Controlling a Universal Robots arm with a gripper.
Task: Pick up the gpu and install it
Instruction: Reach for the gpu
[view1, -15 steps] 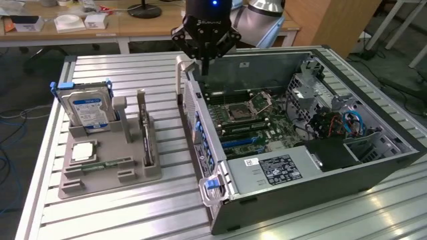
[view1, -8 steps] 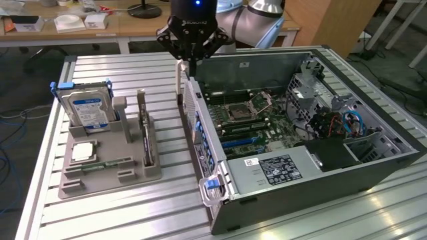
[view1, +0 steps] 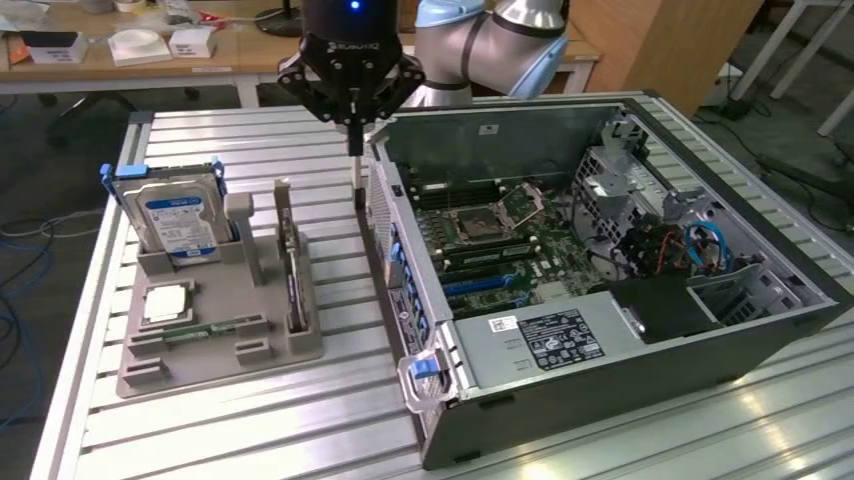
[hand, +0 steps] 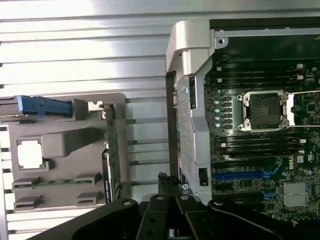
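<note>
The gpu (view1: 286, 262) is a thin dark card standing on edge in a slot of the grey holder (view1: 254, 345). In the wrist view the gpu (hand: 111, 150) runs along the holder's side nearest the case. My gripper (view1: 356, 195) hangs above the slatted table in the gap between the holder and the open computer case (view1: 587, 360), near the case's far corner. Its long thin fingers (view1: 355, 150) are pressed together, shut, with nothing seen between them. The gripper (hand: 169, 187) is apart from the gpu, on the exterior view's right of it.
The holder also carries a silver hard drive with a blue label (view1: 174, 225), a square chip (view1: 167, 300) and a narrow green memory stick (view1: 214, 328). The case lies open, showing the motherboard (view1: 494, 240) with blue slots (hand: 240, 175). A desk (view1: 134, 60) stands behind the table.
</note>
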